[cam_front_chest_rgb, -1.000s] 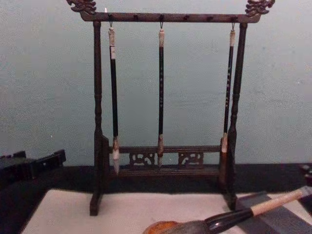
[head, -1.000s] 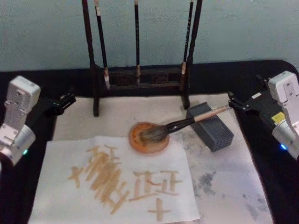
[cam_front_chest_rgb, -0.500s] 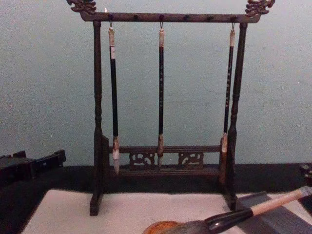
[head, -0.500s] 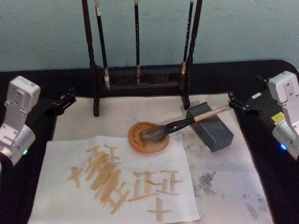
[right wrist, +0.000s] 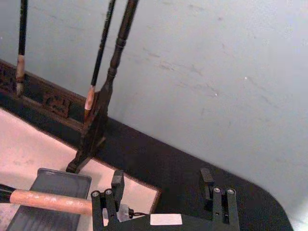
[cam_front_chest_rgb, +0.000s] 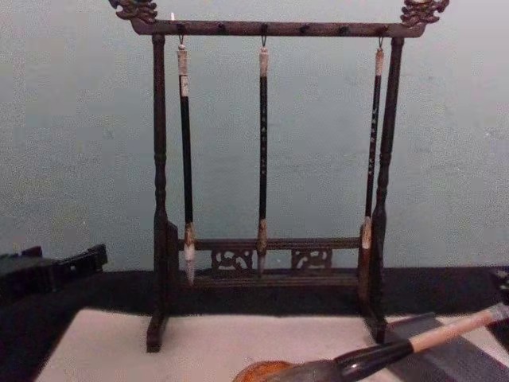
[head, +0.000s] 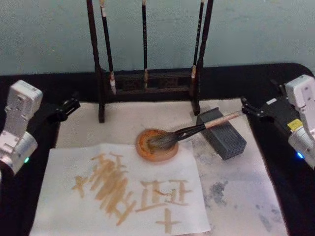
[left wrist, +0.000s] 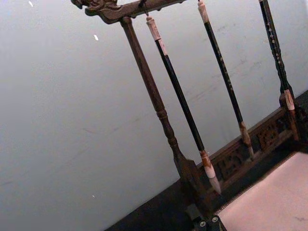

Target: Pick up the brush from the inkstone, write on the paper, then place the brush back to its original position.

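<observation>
The brush (head: 189, 131) lies slanted, its bushy grey-brown bristles in the round orange-brown inkstone (head: 147, 153) and its pale handle (right wrist: 48, 199) propped on a dark grey block (head: 224, 135). From the chest view the brush (cam_front_chest_rgb: 382, 356) points up to the right. The paper (head: 64, 167) lies in front of the inkstone and carries ochre strokes. My right gripper (head: 250, 110) hovers open just beyond the handle's end, off the brush; its fingers (right wrist: 117, 185) stand wide apart. Far from the brush, my left gripper (head: 69, 105) is parked at the mat's left edge.
A dark wooden rack (head: 147, 81) with three thin hanging brushes stands behind the inkstone. An off-white mat (head: 246, 196) with grey smudges covers the black table (head: 295, 196). The rack (cam_front_chest_rgb: 262, 143) rises tall in the chest view before a pale blue wall.
My right gripper is still just beyond the handle's end. The brush and the left arm have stayed where they were.
</observation>
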You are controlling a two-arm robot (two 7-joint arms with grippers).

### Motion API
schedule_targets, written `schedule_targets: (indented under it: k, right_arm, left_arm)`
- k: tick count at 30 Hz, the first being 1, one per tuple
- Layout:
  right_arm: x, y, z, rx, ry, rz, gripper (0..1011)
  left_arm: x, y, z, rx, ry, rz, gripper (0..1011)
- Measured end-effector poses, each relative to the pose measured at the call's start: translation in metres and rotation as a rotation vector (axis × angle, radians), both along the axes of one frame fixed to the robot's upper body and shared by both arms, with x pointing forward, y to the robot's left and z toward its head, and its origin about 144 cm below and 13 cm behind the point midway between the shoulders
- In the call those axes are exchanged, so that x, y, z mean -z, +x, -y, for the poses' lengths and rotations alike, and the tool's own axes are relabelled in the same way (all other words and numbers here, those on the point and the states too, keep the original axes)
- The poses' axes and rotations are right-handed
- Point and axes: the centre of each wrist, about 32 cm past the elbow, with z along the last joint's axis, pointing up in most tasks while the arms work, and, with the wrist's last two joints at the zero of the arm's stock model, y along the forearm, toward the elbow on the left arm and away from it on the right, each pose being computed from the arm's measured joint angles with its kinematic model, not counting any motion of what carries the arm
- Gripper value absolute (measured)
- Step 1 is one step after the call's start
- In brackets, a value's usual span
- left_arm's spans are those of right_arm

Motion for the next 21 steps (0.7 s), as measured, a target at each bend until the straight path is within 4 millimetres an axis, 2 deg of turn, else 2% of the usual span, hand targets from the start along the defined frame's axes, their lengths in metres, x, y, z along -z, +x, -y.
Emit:
schedule_targets:
  k: [6,21]
  right_arm:
    - [-0.001,-0.007,0.004,0.002,0.057,-0.026,1001]
    - [-0.005,-0.041,0.003,-0.059,0.208,-0.054,1001]
  left_arm:
    - [0.000,0.000,0.000,0.000,0.000,0.000,1002]
    - [0.000,0.000,0.000,0.000,0.000,0.000,1002]
